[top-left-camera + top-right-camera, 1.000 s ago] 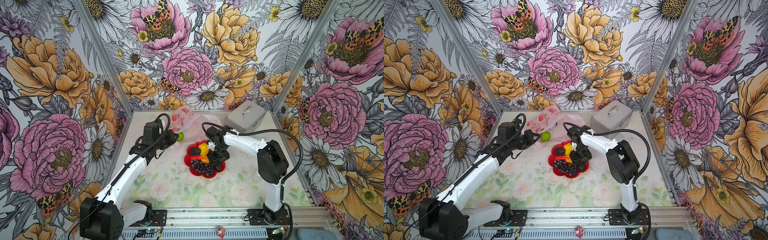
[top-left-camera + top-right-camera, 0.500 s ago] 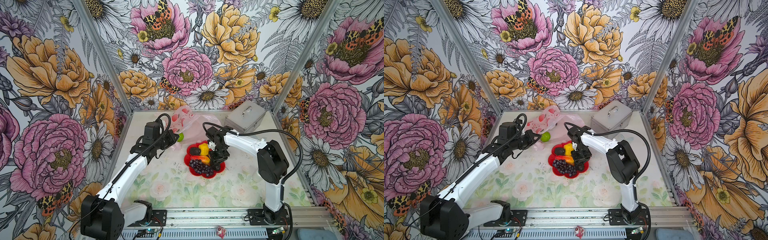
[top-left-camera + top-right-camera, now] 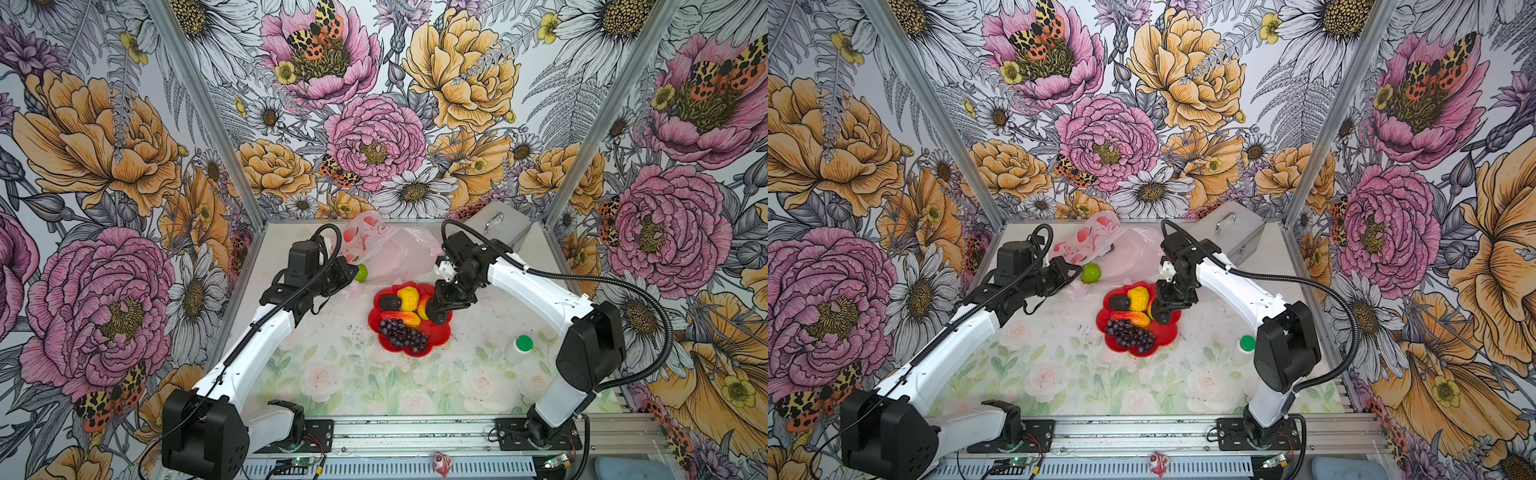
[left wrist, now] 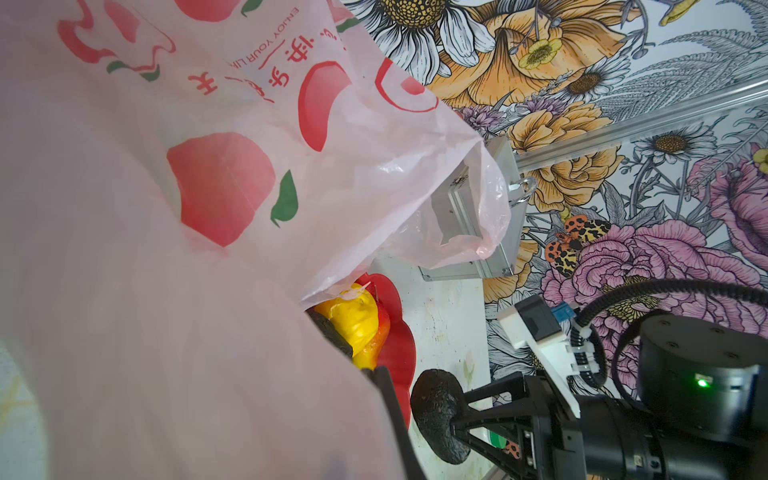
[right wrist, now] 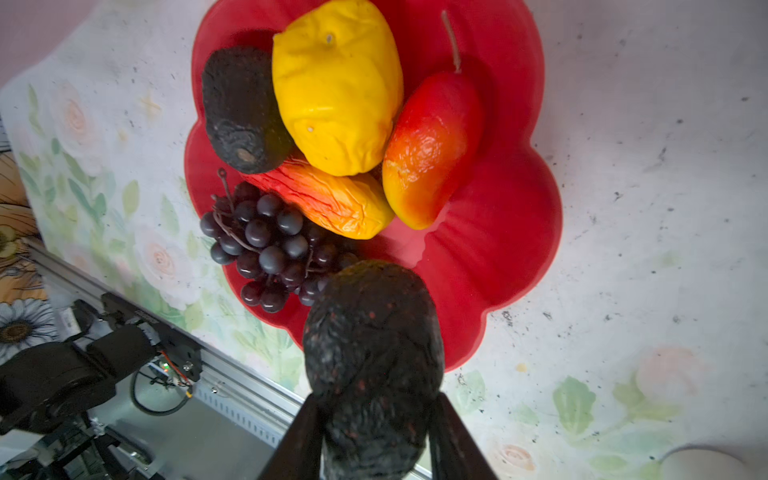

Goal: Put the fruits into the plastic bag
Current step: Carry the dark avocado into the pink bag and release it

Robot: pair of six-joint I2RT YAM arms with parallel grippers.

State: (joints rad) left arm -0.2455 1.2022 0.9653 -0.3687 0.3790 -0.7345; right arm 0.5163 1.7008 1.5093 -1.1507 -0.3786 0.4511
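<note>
Right gripper [image 5: 376, 415] part-open, clamped on avocado [image 5: 370, 324], long axis across fingers [image 5: 299, 444], free end out over plate [image 5: 511, 232] rim by grapes [image 5: 266, 245]; left gripper [image 3: 347, 272] closed, pinching bag [image 3: 386, 253] edge, bag at table rear; floral mat [image 3: 353, 374], speckled with dirt; floral walls [image 3: 374, 137], aluminium frame [image 3: 210, 116]

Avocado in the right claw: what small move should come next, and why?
Probably raise it a little and swing it toward the bag. The right claw is shut on the avocado just above the plate, with the grapes close beneath, and the left claw appears to hold the bag up beside the plate.
</note>
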